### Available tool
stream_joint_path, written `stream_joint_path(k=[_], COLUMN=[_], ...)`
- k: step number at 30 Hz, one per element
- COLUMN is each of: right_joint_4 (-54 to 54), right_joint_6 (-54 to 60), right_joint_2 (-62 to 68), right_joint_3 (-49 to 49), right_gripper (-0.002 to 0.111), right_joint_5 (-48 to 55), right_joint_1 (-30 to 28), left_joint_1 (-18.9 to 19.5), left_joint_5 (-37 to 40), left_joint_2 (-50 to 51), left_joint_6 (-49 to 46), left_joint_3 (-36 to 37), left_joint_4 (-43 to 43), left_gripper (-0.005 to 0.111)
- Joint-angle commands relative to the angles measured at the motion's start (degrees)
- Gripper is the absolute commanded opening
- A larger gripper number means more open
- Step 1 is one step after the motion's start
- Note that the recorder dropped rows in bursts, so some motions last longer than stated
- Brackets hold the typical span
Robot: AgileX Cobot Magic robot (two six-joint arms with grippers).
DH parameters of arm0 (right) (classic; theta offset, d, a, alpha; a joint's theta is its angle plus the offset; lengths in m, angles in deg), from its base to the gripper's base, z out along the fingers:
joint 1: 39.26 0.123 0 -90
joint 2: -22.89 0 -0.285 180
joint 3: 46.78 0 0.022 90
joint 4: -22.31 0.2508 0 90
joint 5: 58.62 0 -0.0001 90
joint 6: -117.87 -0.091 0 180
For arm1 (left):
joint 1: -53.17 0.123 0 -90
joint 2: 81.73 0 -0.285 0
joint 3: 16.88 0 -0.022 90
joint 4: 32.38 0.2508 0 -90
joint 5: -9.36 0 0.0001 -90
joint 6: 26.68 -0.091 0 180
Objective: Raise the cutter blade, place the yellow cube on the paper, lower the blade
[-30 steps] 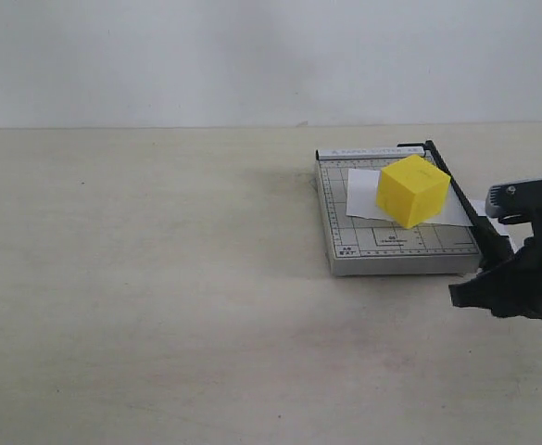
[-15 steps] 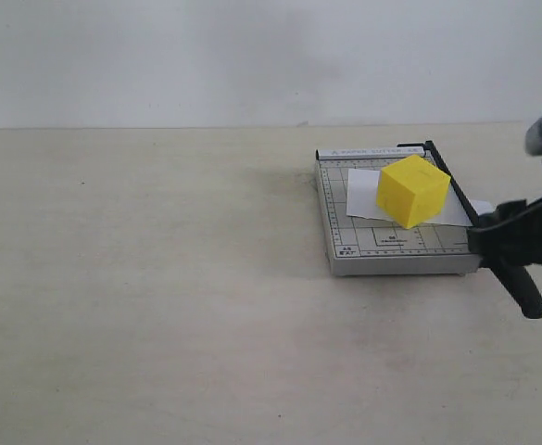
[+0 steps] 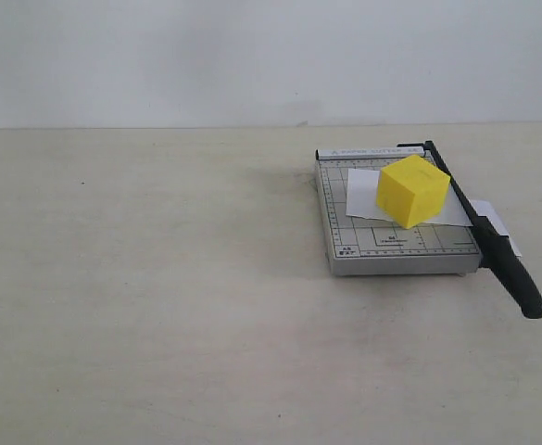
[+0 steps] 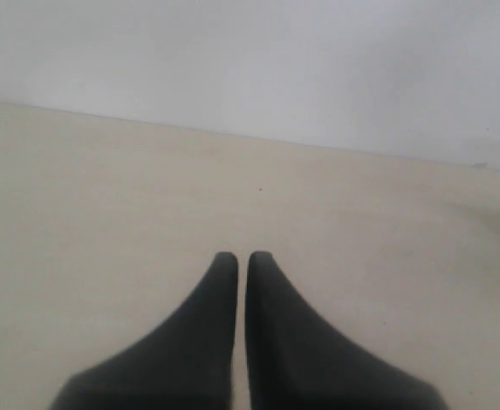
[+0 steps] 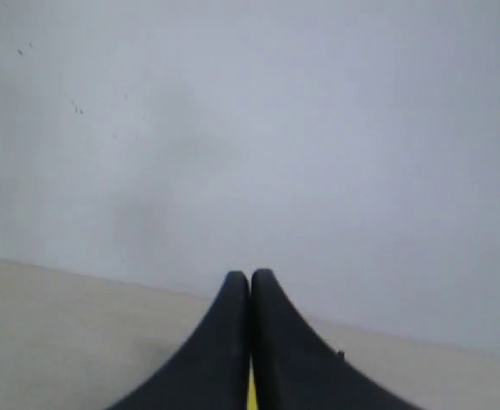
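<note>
Right of centre, the yellow cube point(image 3: 412, 190) sits on the paper point(image 3: 361, 202) atop the grey cutter base point(image 3: 396, 247), with the cutter blade point(image 3: 481, 227) down alongside. The base's print is too small to read. The left gripper point(image 4: 235, 256) and right gripper point(image 5: 250, 275) are pinched together, empty.

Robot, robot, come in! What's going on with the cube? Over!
Left hand shut, right hand shut. Yellow cube on paper. Blade down. Nothing in the way.

bright, even light; soft shadows, slightly hazy.
</note>
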Motion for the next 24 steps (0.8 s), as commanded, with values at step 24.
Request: stream_joint_path(k=[24], right_joint_4=[-4.4], right_joint_6=[-0.8], right_joint_2=[-10.5], right_joint_3=[-25.3], right_gripper=[-0.001], right_joint_5=[-25.9], right_joint_1=[-0.8], left_joint_1=[0.1], left_joint_5=[2.1], left_joint_2=[-0.6], left_joint_6=[-0.3], left_joint_3=[0.0], left_joint_4=[-0.6], left_gripper=[0.004])
